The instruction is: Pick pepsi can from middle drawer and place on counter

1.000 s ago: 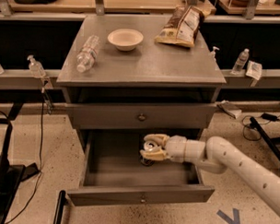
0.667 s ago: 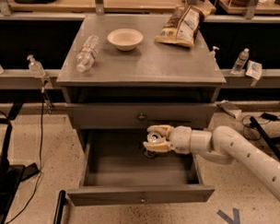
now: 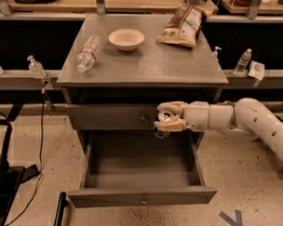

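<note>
My gripper (image 3: 168,116) is shut on the pepsi can (image 3: 164,123), a small dark can with a silver top. It holds the can upright above the back right of the open middle drawer (image 3: 141,195), level with the closed top drawer front. The drawer's inside is otherwise bare. The white arm (image 3: 244,117) reaches in from the right. The counter (image 3: 148,64) is the grey cabinet top just above the gripper.
On the counter lie a clear water bottle (image 3: 87,53) at the left, a cream bowl (image 3: 126,39) at the back and a snack bag (image 3: 182,25) at the back right. Small bottles (image 3: 243,61) stand on side ledges.
The gripper has risen with the can, out of the drawer to the height of the top drawer front.
</note>
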